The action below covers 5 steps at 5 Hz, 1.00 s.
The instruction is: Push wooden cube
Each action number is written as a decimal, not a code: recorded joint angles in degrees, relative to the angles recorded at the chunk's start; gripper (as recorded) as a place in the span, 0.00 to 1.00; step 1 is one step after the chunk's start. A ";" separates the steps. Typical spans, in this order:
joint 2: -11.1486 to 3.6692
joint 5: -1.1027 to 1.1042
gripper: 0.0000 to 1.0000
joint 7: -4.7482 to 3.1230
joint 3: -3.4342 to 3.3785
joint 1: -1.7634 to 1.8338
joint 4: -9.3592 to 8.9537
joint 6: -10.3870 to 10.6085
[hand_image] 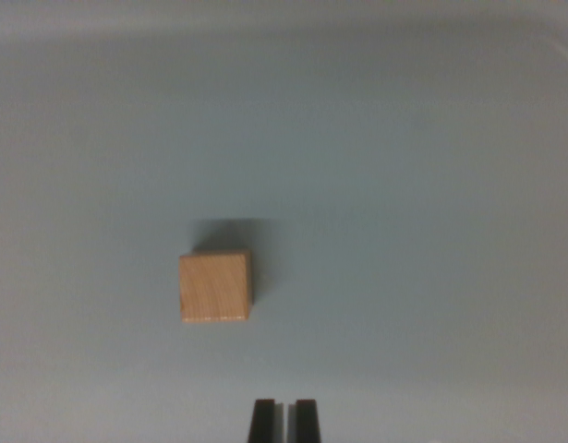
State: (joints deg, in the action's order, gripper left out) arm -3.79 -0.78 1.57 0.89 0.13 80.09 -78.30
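Observation:
A small light wooden cube (215, 287) rests on a plain grey-blue surface, a little left of the wrist view's centre, seen from above with a dark shadow behind it. My gripper (284, 420) shows at the bottom edge as two black fingertips standing close together with only a thin slit between them. It holds nothing. The cube lies apart from the fingertips, above them and toward the wrist view's left.
The grey-blue surface (422, 185) fills the whole view. A paler band runs along the top edge.

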 joint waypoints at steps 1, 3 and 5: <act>-0.36 0.09 0.00 0.19 -0.21 0.17 -1.95 2.29; -0.77 0.19 0.00 0.40 -0.44 0.35 -4.10 4.80; -1.18 0.29 0.00 0.62 -0.68 0.55 -6.32 7.40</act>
State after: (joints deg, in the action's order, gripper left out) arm -4.98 -0.49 2.19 0.21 0.68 73.77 -70.90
